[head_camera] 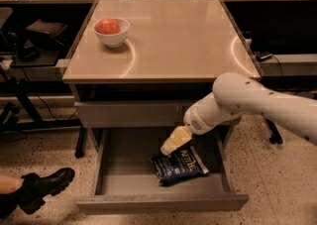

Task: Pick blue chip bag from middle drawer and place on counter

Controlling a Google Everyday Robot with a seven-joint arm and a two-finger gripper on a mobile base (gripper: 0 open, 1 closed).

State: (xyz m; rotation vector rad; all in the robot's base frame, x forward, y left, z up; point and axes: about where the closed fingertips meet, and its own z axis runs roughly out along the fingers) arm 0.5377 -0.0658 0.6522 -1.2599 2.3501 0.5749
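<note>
Smooth white rounded arm (257,102), cream pincer (167,148) over middle drawer (124,162)

Glossy counter (173,45), matt grey drawer (124,167), crinkly foil bag (179,165) beneath the smooth pincer (166,149).

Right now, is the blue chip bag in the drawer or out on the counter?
In the drawer: the blue chip bag lies on the floor of the open middle drawer, with the tool close above it.

Blue chip bag (179,165) flat in open middle drawer (124,162) below counter (178,40), pincer (170,146) just above it
</note>
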